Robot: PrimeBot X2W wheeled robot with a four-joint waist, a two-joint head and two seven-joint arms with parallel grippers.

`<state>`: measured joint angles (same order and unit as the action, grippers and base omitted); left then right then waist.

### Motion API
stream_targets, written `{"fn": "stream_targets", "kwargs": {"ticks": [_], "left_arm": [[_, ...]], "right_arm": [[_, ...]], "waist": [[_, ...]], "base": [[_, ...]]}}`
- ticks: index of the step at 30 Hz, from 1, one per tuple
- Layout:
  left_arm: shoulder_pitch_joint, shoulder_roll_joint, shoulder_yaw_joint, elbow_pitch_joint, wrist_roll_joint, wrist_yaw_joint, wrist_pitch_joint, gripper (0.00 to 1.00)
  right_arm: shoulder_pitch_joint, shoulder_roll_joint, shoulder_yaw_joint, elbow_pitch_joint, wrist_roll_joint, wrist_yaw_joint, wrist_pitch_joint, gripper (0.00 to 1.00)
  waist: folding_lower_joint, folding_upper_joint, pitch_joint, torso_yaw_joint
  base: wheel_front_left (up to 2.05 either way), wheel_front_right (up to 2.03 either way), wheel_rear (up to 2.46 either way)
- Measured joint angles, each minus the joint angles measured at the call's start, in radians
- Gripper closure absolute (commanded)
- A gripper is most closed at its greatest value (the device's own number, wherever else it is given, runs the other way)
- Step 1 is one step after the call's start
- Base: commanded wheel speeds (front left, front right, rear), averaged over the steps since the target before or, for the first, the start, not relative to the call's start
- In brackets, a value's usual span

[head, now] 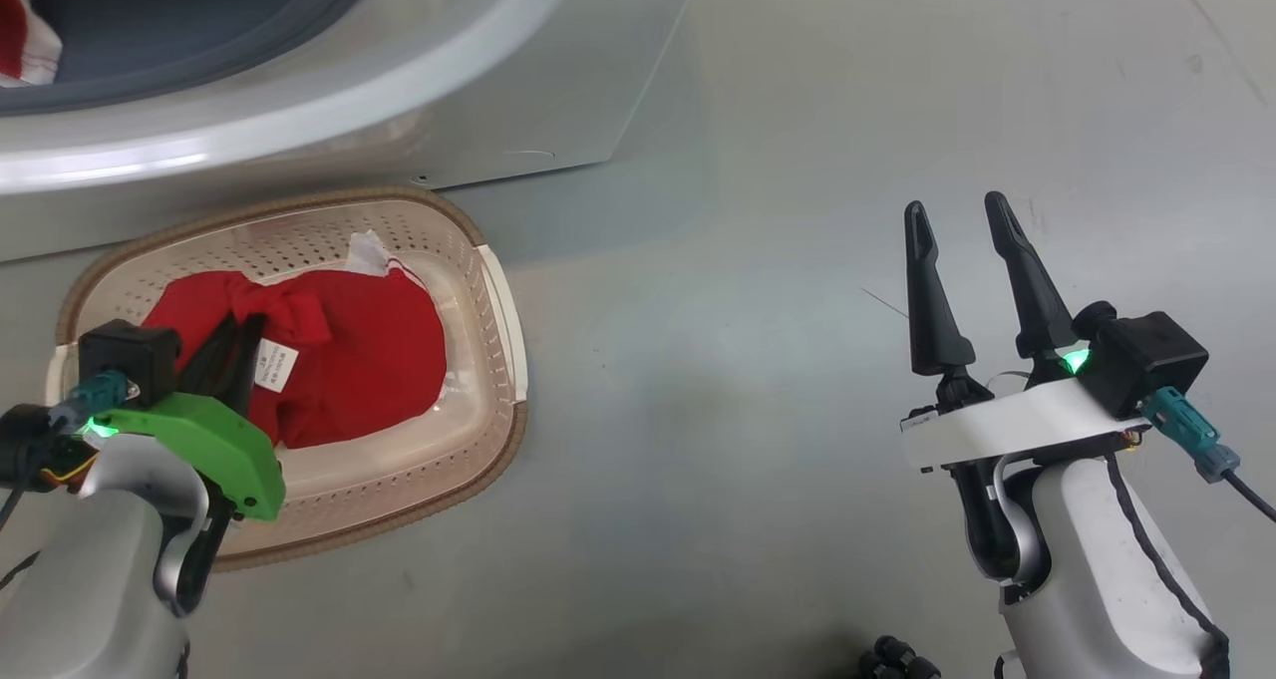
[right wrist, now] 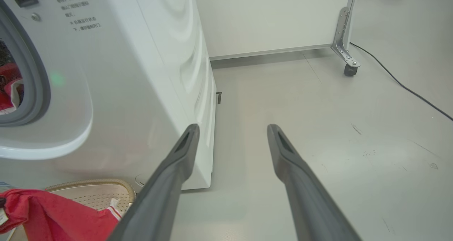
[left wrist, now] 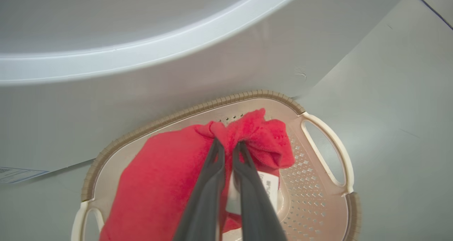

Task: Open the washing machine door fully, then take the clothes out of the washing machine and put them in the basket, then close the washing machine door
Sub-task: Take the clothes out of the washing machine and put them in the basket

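The cream basket (head: 493, 290) sits on the floor against the white washing machine (head: 558, 91). A red garment (head: 369, 360) with a white tag lies in it. My left gripper (head: 239, 322) hangs over the basket, shut on a bunched fold of this garment (left wrist: 247, 131), its fingertips (left wrist: 216, 147) pinched together. More red clothes (right wrist: 9, 89) show inside the grey-gasketed drum opening. My right gripper (head: 955, 205) is open over bare floor to the basket's right, holding nothing. The washing machine door is out of view.
Grey floor (head: 797, 460) stretches right of the machine. In the right wrist view a white wall panel on a caster (right wrist: 348, 69) stands behind, and a black cable (right wrist: 407, 89) runs across the floor at the far right.
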<state>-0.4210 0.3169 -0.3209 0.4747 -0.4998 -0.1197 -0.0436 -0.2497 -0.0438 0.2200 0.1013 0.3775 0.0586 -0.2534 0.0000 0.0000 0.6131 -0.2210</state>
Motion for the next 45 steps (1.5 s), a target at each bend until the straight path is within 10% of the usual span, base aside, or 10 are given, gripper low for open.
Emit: {"fn": "stream_targets", "kwargs": {"ticks": [15,16,17,18,45], "left_arm": [[-0.069,-0.019,-0.03,0.186,-0.001,-0.001,0.009,1.0],[-0.072,-0.022,-0.035,0.198,-0.001,-0.001,0.009,0.76],[-0.073,-0.025,-0.038,0.206,-0.001,-0.001,0.008,0.08],[-0.075,-0.028,-0.04,0.214,-0.001,-0.001,0.006,0.0],[-0.101,-0.144,-0.106,0.259,-0.072,-0.004,-0.183,0.0]], "right_arm": [[-0.014,0.001,-0.009,-0.004,0.009,-0.019,0.0,0.0],[-0.014,0.001,-0.013,-0.004,0.009,-0.02,0.0,0.0],[-0.014,0.001,-0.016,-0.003,0.009,-0.023,0.0,0.0],[-0.014,0.001,-0.016,-0.002,0.009,-0.023,0.0,0.0],[-0.007,0.0,-0.069,0.044,-0.03,-0.013,0.0,0.0]], "waist": [[0.0,0.0,0.042,-0.049],[0.0,0.0,0.039,-0.048],[0.0,0.0,0.036,-0.046],[0.0,0.0,0.033,-0.045],[0.0,0.0,-0.128,0.055]], "base": [[0.0,0.0,0.0],[0.0,0.0,0.0],[0.0,0.0,0.0],[0.0,0.0,0.0],[0.0,0.0,0.0]]}}
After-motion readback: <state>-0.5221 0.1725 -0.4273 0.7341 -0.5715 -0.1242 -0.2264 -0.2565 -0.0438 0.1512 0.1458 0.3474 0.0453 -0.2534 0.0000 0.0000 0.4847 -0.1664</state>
